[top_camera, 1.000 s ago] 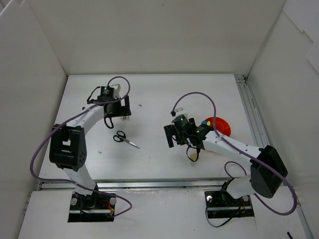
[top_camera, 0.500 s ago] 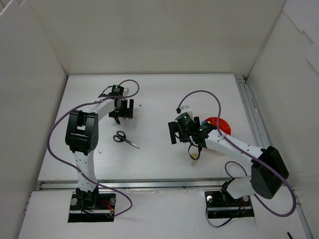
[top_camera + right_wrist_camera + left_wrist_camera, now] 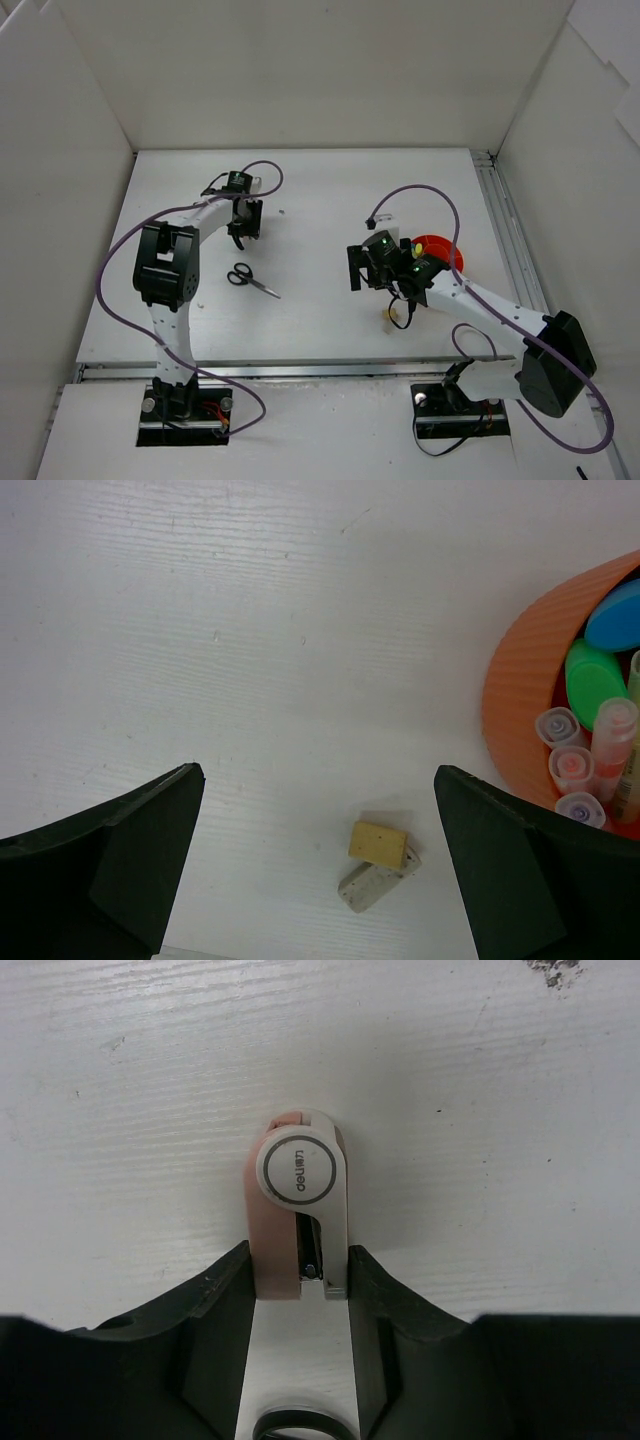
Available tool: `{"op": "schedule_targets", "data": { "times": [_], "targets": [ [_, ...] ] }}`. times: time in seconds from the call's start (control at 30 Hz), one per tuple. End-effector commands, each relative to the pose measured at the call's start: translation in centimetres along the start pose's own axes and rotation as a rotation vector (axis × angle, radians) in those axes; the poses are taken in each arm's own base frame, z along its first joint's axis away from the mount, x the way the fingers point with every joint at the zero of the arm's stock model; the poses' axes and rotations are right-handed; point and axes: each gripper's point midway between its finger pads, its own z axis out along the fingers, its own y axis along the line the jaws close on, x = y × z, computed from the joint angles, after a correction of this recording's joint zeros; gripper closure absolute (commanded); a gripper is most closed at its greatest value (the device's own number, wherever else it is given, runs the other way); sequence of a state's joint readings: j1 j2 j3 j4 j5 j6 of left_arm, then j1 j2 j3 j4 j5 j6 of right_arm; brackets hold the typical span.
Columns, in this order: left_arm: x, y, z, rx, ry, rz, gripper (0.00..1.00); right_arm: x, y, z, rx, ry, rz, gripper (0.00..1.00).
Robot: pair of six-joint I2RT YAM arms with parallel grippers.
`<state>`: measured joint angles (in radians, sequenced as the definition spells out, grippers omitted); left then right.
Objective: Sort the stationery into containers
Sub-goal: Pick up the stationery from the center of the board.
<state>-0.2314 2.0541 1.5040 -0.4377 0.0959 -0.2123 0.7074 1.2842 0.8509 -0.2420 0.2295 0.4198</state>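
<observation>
A pinkish clip (image 3: 300, 1200) with a white round-ended top lies on the white table, and my left gripper (image 3: 298, 1260) has its two black fingers pressed on the near end's two sides. From above, that gripper (image 3: 245, 218) sits left of the table's centre. My right gripper (image 3: 318, 780) hangs open behind a beige eraser (image 3: 378, 843) lying on a white eraser (image 3: 365, 888). The orange pot (image 3: 520, 710) stands to their right, holding blue-capped (image 3: 615, 625) and green-capped (image 3: 593, 675) highlighters and several pens (image 3: 570, 765). In the top view the pot (image 3: 448, 252) shows behind my right gripper (image 3: 367, 268).
Black-handled scissors (image 3: 250, 280) lie on the table in front of my left gripper; one handle loop (image 3: 295, 1425) shows at the bottom of the left wrist view. White walls enclose the table on three sides. A metal rail (image 3: 505, 235) runs along its right edge.
My left gripper's fingers have closed in from wide open onto the clip. My right arm has shifted to the right and nearer, still behind the erasers, jaws still wide.
</observation>
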Motion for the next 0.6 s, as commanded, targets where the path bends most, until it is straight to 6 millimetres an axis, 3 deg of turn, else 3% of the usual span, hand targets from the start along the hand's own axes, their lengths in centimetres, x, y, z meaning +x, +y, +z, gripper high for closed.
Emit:
{"op": "schedule_targets", "data": {
  "times": [0.0, 0.1, 0.23, 0.27, 0.33, 0.37, 0.4, 0.43, 0.47, 0.5, 0.57],
  "targets": [
    [-2.8, -0.6, -2.3, -0.002, -0.093, 0.022, 0.67, -1.7, -0.2, -0.9, 0.001, -0.078, 0.052, 0.02],
    [-3.0, -1.1, -3.1, 0.009, -0.115, 0.036, 0.67, -1.7, -0.1, -1.0, -0.010, -0.079, 0.058, 0.02],
    [-2.8, -3.2, -5.4, 0.068, -0.162, 0.093, 0.70, -2.6, 0.4, -1.0, -0.020, -0.102, 0.080, 0.02],
    [-3.2, -4.6, -7.2, 0.095, -0.206, 0.130, 0.70, -3.4, 0.7, -1.1, -0.033, -0.125, 0.092, 0.02],
    [-1.9, -6.2, -8.3, 0.165, -0.233, 0.182, 0.71, -4.4, 2.1, -1.6, -0.103, -0.156, 0.081, 0.02],
    [-2.3, -7.1, -10.8, 0.204, -0.294, 0.208, 0.70, -5.3, 3.0, -1.6, -0.151, -0.194, 0.088, 0.02],
    [-0.7, -8.1, -11.1, 0.241, -0.297, 0.253, 0.70, -5.8, 3.6, -1.9, -0.192, -0.218, 0.086, 0.02],
    [-0.8, -9.3, -14.0, 0.307, -0.363, 0.283, 0.70, -6.8, 4.8, -2.3, -0.271, -0.266, 0.101, 0.02],
    [1.1, -9.7, -14.1, 0.340, -0.351, 0.300, 0.69, -7.2, 5.5, -2.6, -0.311, -0.285, 0.108, 0.02],
    [1.5, -11.5, -15.5, 0.425, -0.395, 0.331, 0.69, -7.4, 6.2, -3.0, -0.368, -0.298, 0.121, 0.02],
    [3.5, -12.4, -17.5, 0.515, -0.440, 0.359, 0.67, -8.6, 7.3, -3.7, -0.462, -0.362, 0.180, 0.02]
  ]
}}
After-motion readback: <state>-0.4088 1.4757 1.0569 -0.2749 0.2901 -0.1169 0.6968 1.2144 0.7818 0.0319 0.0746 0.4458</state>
